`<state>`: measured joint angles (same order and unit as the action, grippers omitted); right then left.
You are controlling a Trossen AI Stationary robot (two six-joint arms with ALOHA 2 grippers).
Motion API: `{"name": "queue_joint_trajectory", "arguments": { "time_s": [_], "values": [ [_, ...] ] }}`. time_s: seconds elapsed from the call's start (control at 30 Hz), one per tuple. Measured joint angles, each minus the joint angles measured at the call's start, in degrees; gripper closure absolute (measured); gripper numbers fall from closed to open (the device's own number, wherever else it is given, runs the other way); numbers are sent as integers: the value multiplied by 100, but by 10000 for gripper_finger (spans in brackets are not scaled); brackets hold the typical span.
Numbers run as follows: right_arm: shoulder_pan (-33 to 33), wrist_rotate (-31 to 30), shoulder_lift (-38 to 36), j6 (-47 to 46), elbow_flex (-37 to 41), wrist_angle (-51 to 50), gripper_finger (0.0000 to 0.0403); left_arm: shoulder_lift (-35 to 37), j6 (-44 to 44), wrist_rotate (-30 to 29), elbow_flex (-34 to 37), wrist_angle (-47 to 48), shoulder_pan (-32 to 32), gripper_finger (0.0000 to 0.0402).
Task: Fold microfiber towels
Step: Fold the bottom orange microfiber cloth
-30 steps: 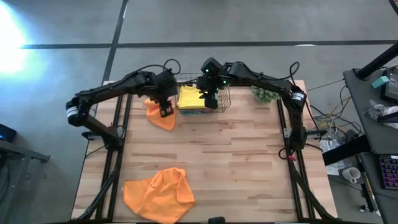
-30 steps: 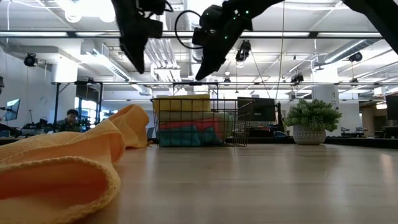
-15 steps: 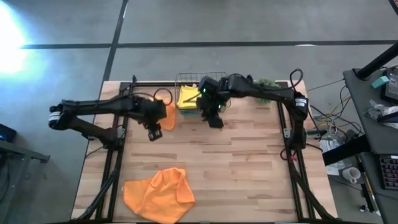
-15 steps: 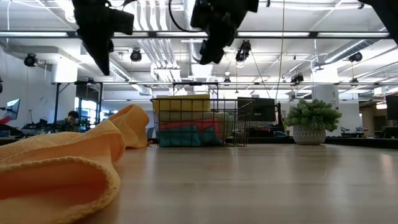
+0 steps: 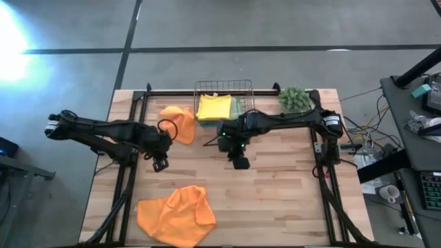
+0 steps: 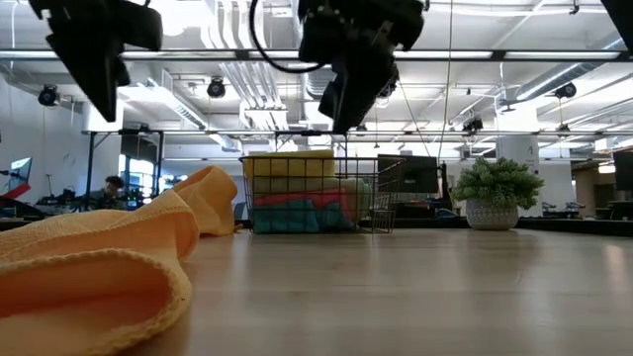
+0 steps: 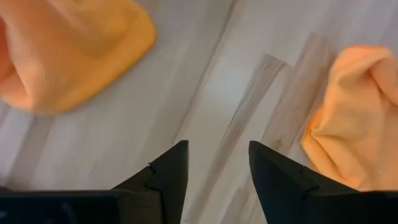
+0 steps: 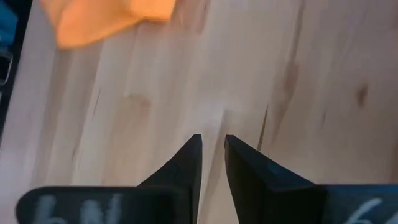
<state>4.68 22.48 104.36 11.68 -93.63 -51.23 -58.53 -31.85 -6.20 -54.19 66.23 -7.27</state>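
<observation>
Here, crumpled orange towel (image 5: 172, 215) at near left, long axis left-right; second orange towel (image 5: 178, 122) beside basket (image 5: 242, 88). Left gripper (image 5: 160, 164) parted, right gripper (image 5: 239, 162) narrow, both empty.

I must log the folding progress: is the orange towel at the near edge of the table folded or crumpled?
Crumpled. The orange towel lies in an uneven, lumpy heap with no straight edges.
</observation>
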Motion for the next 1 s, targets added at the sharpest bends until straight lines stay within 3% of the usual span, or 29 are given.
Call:
{"name": "queue_joint_trajectory", "arguments": {
  "time_s": [0.2, 0.33, 0.53, 0.63, 0.73, 0.87, 1.0],
  "values": [
    [-82, -2, 142, -180, 538, 2138, 341, 224, -588, -2, 299, 28, -224, 249],
    [-66, -2, 414, 5, 528, 3012, 325, 256, -833, 0, 402, 32, -330, 249],
    [39, -106, 1051, 446, -247, 3023, 278, 232, -827, -12, 413, 28, -444, 249],
    [68, -561, 1449, 895, -754, 2930, 260, 288, -696, -101, 413, 56, -446, 249],
    [94, -1070, 1848, 1392, -1311, 2459, 255, 429, -536, -627, 409, 318, -446, 249],
    [143, -1100, 2350, 1794, -2040, 1918, 258, 620, -599, -1467, 262, 1126, -434, 249],
    [225, -1110, 2828, 1939, -2711, 1830, 258, 901, -823, -1723, 190, 1419, -430, 249]
  ]
}}
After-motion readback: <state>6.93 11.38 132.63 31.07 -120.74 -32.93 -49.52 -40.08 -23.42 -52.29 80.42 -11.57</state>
